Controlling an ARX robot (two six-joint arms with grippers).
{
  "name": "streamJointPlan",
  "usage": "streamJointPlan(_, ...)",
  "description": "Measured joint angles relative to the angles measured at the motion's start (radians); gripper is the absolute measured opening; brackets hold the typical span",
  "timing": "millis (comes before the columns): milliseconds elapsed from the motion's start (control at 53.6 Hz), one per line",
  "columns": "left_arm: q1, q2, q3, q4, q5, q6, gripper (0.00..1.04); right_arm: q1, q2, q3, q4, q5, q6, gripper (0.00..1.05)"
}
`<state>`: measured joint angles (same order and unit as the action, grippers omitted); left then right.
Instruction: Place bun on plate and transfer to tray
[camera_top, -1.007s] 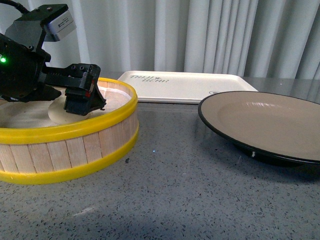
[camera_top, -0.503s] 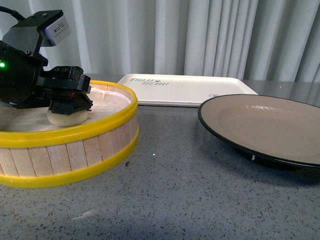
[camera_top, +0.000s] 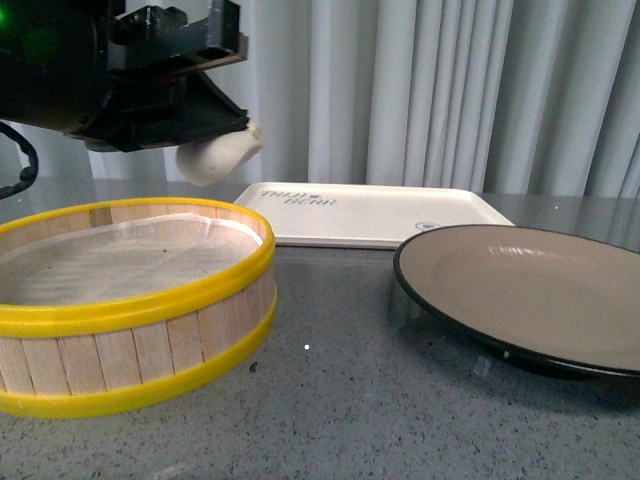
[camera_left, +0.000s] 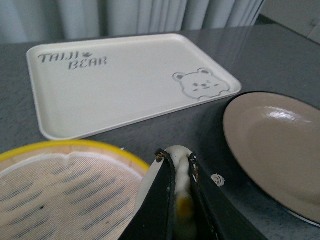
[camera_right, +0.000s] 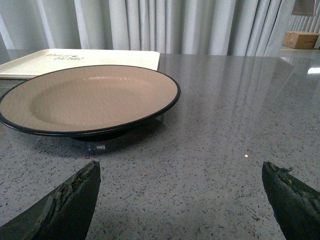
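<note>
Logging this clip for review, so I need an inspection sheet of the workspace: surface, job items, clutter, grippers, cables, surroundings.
surface: grey speckled counter, no spills seen.
bun: clamped in the left gripper, in the air above the steamer basket.
plate: empty, on the counter.
tray: empty, behind plate and basket.
steamer basket: only its liner inside.
clutter: one small pale speck near the plate.
grippers: left shut on the bun; right gripper open, empty, low over the counter.
cables: black cable at the front view's left edge.
surroundings: pale curtain; cardboard box far off.
</note>
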<state>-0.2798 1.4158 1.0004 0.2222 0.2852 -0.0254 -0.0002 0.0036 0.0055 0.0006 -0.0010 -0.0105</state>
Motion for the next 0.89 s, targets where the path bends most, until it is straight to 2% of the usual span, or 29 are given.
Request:
streamJointPlan(112,-0.072,-0.005,0.0,0.043,0.016,-0.019,0.05,0.0,0.0,0.0,0.0,0.0,0.0,0.96)
streamJointPlan(242,-0.255,0.039,0.019,0.124,-0.019,-0.024,0.05,0.0,0.0,0.0,0.0,0.0,0.0,0.96)
streamJointPlan(354,-0.357,0.115,0.067,0.162,-0.029,0.01,0.05,0.0,0.0,0.0,0.0,-0.002,0.0,0.96)
streamJointPlan(727,-0.447,0.32,0.265,0.075,-0.067,0.103,0.05,0.0,0.0,0.0,0.0,0.001,0.0,0.96)
streamJointPlan(783,-0.448,0.352,0.286,0.072,-0.033,0.132,0.05,0.0,0.0,0.0,0.0,0.0,0.0,0.96)
streamJointPlan(895,-0.44,0.407,0.332,0.043,0.104,0.212,0.05,0.0,0.0,0.0,0.0,0.0,0.0,0.96)
